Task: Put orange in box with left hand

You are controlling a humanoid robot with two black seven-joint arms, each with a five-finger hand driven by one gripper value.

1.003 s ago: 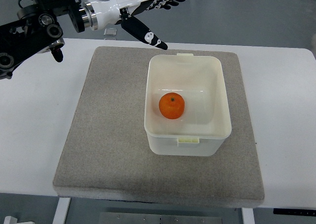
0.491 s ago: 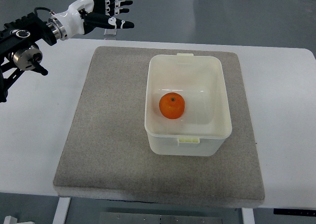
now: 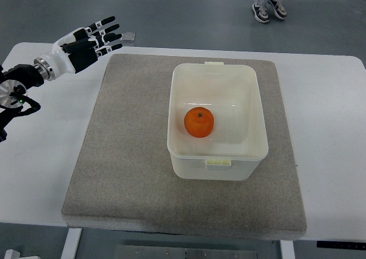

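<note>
Top view shows the orange (image 3: 199, 122) sitting inside the box (image 3: 250, 79), on the box floor, a bit left of the box's middle and nearer the front wall than the far one. Box sits on the grey mat (image 3: 126, 156), mat on the white surface (image 3: 40, 167). Left hand (image 3: 86, 39) is up at the far-left corner, over the surface just beside the mat's far-left corner, fingers spread wide, holding nothing. Orange lies well apart from that hand, toward the right and nearer the robot, with the box's left wall between them. Orange is round, so no long axis to line up. Box's long axis runs away from the robot. Right arm not visible, so left hand is the only one near. Judged from the layout, placement looks done and the next move is likely just clearing the arm off to the left. A person's feet (image 3: 269, 7) show beyond the surface's far edge.
</note>
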